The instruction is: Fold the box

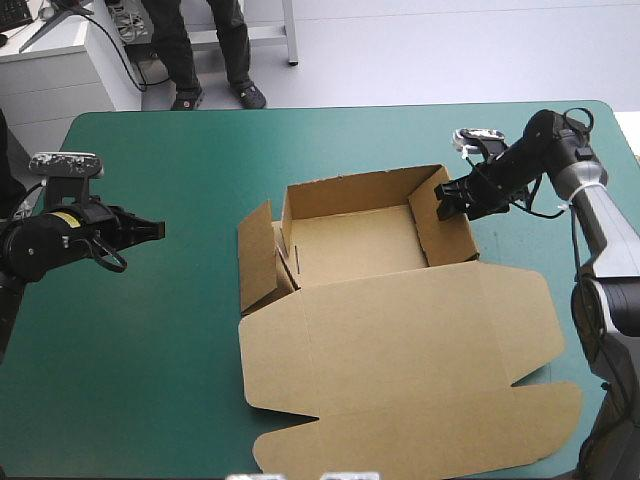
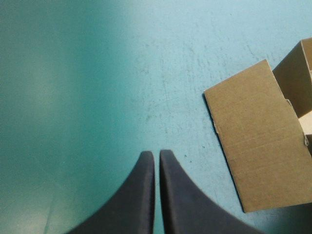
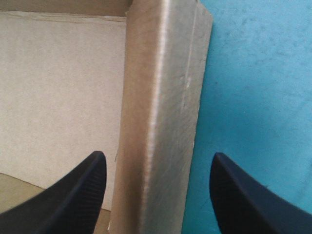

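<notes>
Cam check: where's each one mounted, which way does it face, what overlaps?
High view: above and behind the robot, facing forward and down at the teal-green cover and the box; left gripper and right gripper both show.
Left wrist view: above that wrist, facing down at bare cover; own gripper shut, the box's side flap ahead, off to one side.
Right wrist view: above that wrist, facing down the box's right wall; own gripper open, astride it.
Shared: high and right wrist views both show that wall.

brown box [image 1: 375, 300] | open tray, lid flat | table centre
</notes>
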Robot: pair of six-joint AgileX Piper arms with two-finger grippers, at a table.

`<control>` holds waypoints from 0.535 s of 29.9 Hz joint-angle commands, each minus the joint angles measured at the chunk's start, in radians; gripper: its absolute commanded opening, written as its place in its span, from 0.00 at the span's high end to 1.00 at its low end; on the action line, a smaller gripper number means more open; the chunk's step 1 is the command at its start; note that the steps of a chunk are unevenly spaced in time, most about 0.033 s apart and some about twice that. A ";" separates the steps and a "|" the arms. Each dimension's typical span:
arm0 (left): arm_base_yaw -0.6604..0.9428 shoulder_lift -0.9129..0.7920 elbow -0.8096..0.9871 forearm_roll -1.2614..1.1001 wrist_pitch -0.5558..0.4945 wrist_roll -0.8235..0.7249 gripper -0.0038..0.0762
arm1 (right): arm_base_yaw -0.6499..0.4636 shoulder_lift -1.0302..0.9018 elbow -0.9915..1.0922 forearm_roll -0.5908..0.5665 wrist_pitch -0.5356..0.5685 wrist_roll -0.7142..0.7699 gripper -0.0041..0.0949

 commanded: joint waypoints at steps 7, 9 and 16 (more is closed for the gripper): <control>0.000 -0.020 -0.026 -0.021 -0.053 0.001 0.94 | 0.026 -0.027 -0.029 -0.043 -0.050 -0.003 0.49; 0.000 -0.020 -0.026 -0.021 -0.053 0.001 0.94 | 0.054 -0.027 -0.029 -0.093 -0.052 0.012 0.49; 0.000 -0.020 -0.026 -0.021 -0.053 0.001 0.94 | 0.151 -0.027 -0.029 -0.250 -0.077 0.105 0.58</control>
